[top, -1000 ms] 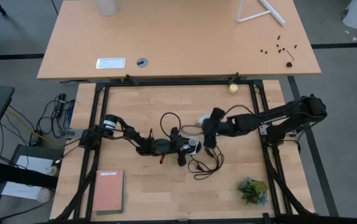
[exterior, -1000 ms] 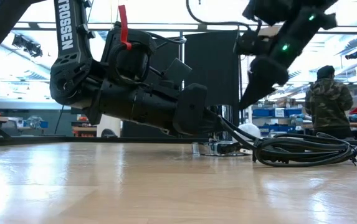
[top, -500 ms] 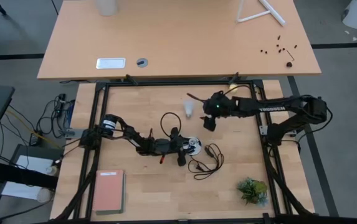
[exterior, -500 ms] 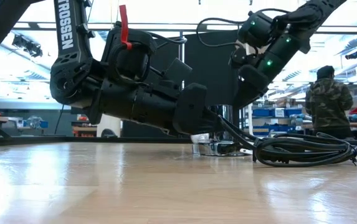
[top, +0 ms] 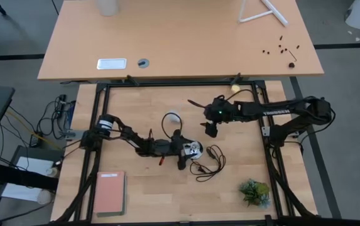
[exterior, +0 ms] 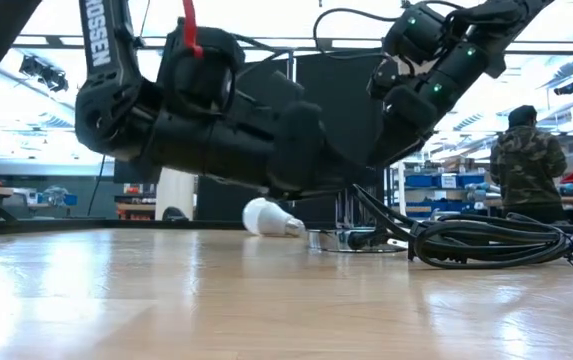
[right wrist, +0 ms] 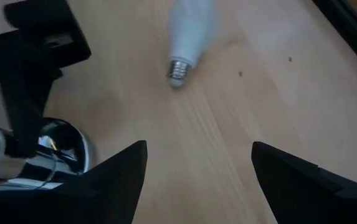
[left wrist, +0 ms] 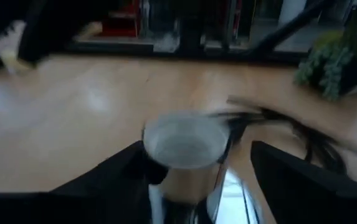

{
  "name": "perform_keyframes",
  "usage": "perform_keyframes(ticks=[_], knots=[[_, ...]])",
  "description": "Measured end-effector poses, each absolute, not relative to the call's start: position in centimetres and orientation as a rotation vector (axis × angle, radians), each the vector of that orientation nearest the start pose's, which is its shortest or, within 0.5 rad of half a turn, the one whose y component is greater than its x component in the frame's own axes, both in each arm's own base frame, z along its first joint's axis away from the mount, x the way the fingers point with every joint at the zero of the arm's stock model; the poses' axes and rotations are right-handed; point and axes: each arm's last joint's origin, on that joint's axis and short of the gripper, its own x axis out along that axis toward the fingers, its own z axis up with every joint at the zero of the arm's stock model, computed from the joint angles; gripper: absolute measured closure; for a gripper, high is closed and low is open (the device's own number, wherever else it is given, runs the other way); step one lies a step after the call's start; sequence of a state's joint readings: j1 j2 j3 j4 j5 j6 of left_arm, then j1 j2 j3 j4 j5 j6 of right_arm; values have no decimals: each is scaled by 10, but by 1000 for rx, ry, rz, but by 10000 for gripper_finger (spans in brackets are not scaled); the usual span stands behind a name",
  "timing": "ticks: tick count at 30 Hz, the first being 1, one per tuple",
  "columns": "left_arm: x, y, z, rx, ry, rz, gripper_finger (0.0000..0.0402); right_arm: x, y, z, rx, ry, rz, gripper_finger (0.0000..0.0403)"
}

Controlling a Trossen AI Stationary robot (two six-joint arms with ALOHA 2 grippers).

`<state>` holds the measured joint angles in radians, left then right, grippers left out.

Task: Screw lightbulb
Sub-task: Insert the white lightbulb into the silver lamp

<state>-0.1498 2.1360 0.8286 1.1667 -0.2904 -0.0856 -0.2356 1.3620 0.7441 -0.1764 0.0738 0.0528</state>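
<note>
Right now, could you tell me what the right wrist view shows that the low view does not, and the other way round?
Only the right wrist view shows the right end effector open and empty above bare wood. Only the low view shows the coiled black cord and a person standing in the room behind. Both show the lightbulb lying on its side on the table, apart from the socket, which sits by the left arm.
</note>
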Motion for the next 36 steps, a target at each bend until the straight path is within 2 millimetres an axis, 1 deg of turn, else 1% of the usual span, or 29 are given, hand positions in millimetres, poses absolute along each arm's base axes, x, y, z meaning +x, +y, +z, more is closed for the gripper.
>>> perform_keyframes(ticks=[3, 5, 11, 13, 15, 21, 23, 30, 33, 36], knots=[[368, -47, 99, -43, 176, 150, 84, 257, -61, 206, 117, 762, -306, 106], [364, -46, 110, -38, 193, 152, 80, 256, -57, 211, 123, 744, -300, 106], [348, -43, 142, 2, 334, 186, 86, 258, -41, 212, 109, 746, -250, 106], [344, -42, 156, 6, 351, 195, 90, 258, -36, 212, 118, 745, -240, 106], [338, -40, 162, 19, 397, 211, 95, 259, -32, 212, 128, 740, -234, 106], [322, -38, 166, 29, 554, 226, 107, 260, -26, 212, 151, 737, -225, 106], [317, -38, 162, 33, 616, 232, 110, 260, -24, 213, 152, 736, -220, 106], [309, -36, 153, 63, 739, 242, 113, 261, -22, 213, 150, 733, -212, 106], [309, -36, 153, 67, 747, 245, 113, 261, -22, 213, 149, 733, -212, 106], [310, -35, 154, 85, 725, 294, 113, 261, -22, 213, 148, 729, -213, 106]])
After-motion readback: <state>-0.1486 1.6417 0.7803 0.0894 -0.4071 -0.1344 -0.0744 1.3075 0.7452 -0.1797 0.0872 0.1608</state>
